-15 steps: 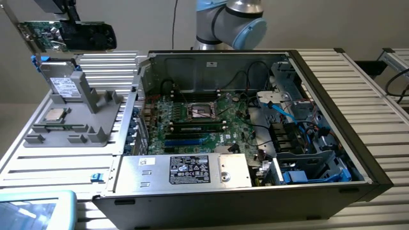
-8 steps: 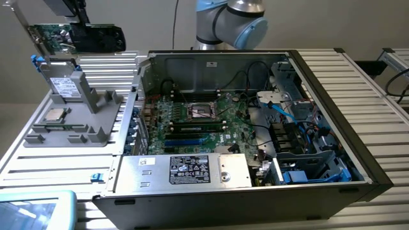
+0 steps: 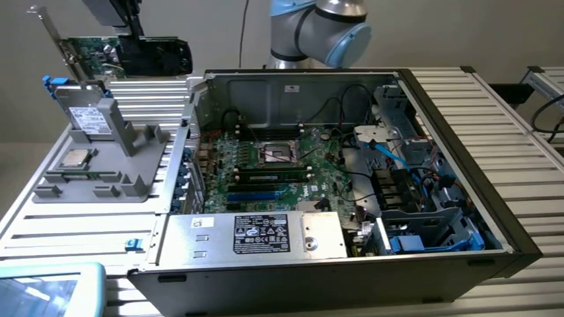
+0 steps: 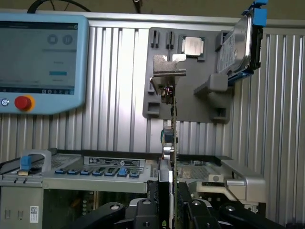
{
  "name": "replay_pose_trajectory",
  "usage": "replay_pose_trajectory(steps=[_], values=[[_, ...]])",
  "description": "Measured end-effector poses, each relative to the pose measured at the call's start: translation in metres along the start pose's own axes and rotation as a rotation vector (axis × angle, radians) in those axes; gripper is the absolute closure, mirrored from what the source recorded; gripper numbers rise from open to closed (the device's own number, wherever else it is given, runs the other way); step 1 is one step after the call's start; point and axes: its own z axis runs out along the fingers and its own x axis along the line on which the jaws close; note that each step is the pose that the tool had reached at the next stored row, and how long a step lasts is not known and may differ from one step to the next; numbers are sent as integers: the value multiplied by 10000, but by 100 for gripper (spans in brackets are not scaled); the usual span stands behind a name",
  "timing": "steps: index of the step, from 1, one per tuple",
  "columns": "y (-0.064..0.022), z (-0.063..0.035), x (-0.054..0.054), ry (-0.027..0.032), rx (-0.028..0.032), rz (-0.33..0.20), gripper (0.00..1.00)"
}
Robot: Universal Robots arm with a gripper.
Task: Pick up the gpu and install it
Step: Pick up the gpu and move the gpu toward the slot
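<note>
gpu (image 3: 145, 56) hangs in the air at about 10 o'clock of the open case (image 3: 458, 92) in the exterior view, with the gripper (image 4: 170, 212) pinching it edge-on across its faces. Risk: a narrow pinch may let the card pivot, so its silver bracket (image 4: 167, 69) could snag the case wall, or its edge could miss the motherboard (image 3: 264, 175) slot. Loose cables (image 3: 385, 146) at the board's 3 o'clock could foul it too

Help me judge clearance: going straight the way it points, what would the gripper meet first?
Likely the grey holder lying beyond the gpu that the gripper grips; depth is unclear, so possibly the slatted table beside it.
</note>
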Motion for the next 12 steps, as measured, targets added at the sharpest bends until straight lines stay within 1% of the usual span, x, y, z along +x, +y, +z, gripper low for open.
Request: replay_pose_trajectory(steps=[12], values=[[-437, 30, 102, 0, 18, 1, 73]])
